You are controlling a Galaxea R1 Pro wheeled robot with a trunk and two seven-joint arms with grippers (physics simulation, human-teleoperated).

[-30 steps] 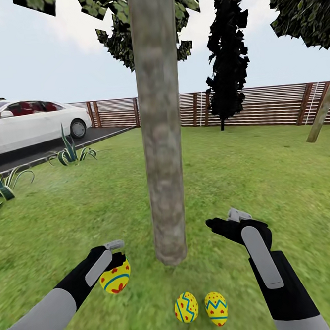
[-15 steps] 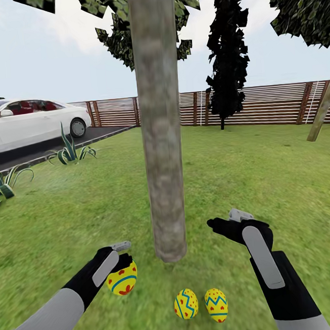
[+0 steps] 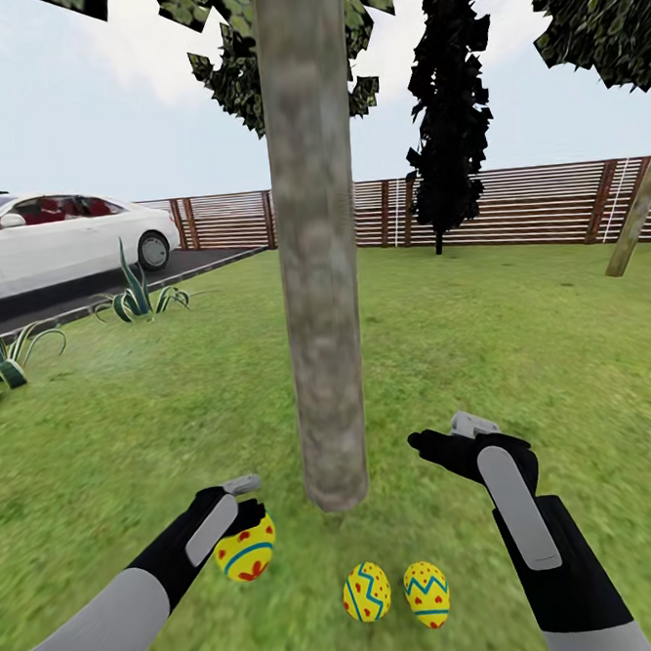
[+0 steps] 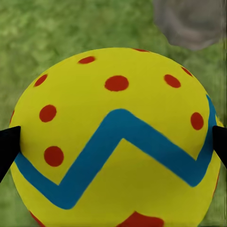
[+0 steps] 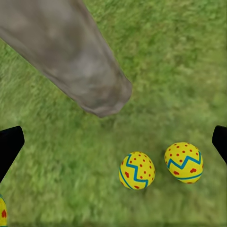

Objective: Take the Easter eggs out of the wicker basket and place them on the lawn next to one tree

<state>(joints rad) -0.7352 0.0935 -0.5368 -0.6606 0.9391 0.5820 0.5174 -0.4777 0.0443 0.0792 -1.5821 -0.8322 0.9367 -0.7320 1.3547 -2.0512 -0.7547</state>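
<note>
A thick grey-brown tree (image 3: 318,267) rises from the lawn (image 3: 522,339) right in front of me. Two yellow Easter eggs with blue zigzags lie on the grass near its foot, one (image 3: 367,591) beside the other (image 3: 426,595). They also lie below the trunk (image 5: 71,52) in the right wrist view, one egg (image 5: 137,170) next to the other egg (image 5: 184,162). My left gripper (image 3: 246,529) is shut on a third egg (image 3: 246,548), held just above the grass left of the trunk; that egg (image 4: 116,142) sits between the dark fingertips (image 4: 8,144). My right gripper (image 3: 442,439) hovers open and empty right of the trunk. The wicker basket is out of view.
A white car (image 3: 55,244) stands on the dark driveway (image 3: 98,290) at the far left, with spiky plants (image 3: 137,296) along its edge. A brown slat fence (image 3: 512,208) closes the garden behind, with a narrow black tree (image 3: 445,101) before it. A thin leaning trunk (image 3: 637,208) stands at right.
My left gripper has carried its egg lower and to the right, closer to the trunk's foot and the grass. The right arm and the two lying eggs have stayed put.
</note>
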